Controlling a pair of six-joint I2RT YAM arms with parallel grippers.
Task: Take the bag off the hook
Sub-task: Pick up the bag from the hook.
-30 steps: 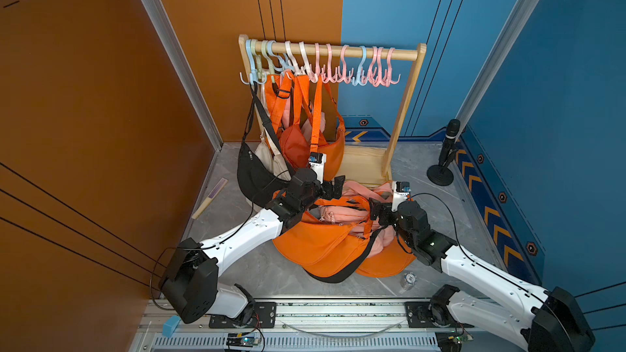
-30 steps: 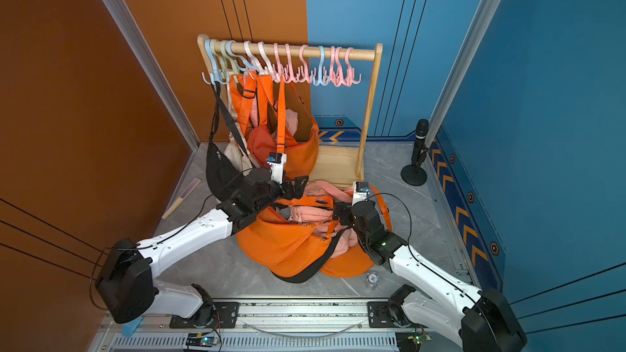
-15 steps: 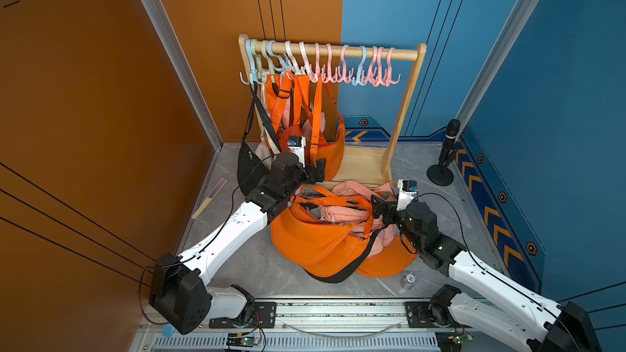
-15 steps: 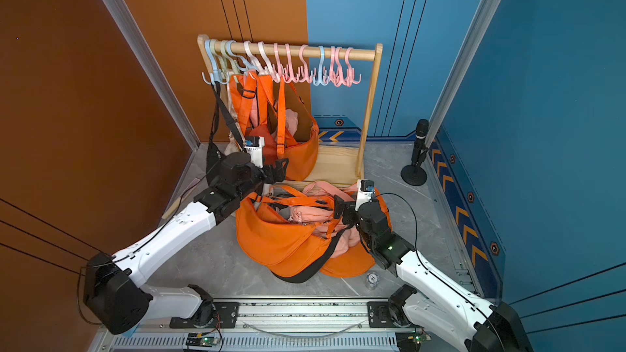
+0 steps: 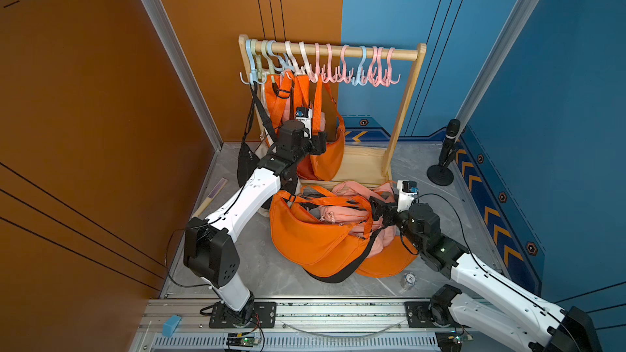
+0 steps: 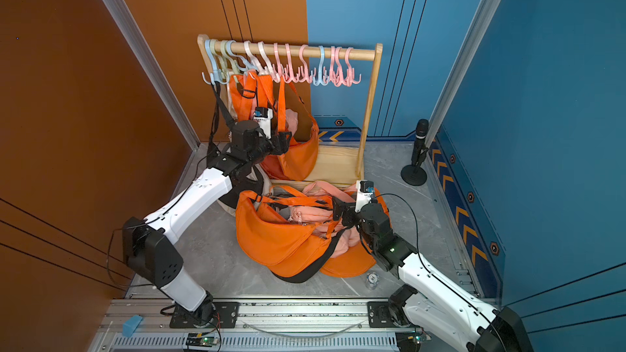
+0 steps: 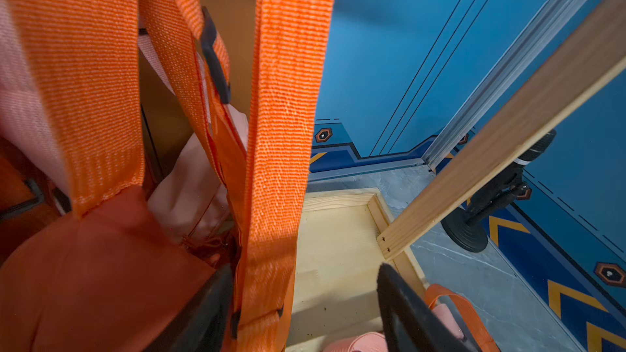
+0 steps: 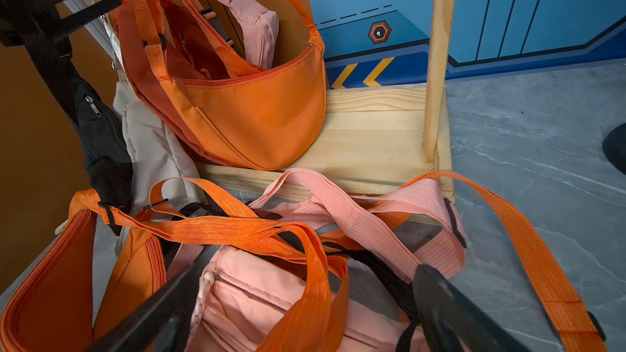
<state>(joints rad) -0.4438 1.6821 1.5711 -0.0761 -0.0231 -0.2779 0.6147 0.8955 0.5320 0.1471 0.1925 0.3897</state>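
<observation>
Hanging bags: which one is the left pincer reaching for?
The front orange bag, nearest the bare hooks: its strap passes through the open left pincer. The black bag and cream bag hang farther off.

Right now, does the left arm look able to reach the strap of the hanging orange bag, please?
Probably yes: the left gripper stands open around the strap, which runs between its jaws, with nothing blocking.

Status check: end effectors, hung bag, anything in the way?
Left end effector open, orange strap between its jaws. Right end effector open above floor pile. Orange bag on hook. Second orange bag hangs against it.
</observation>
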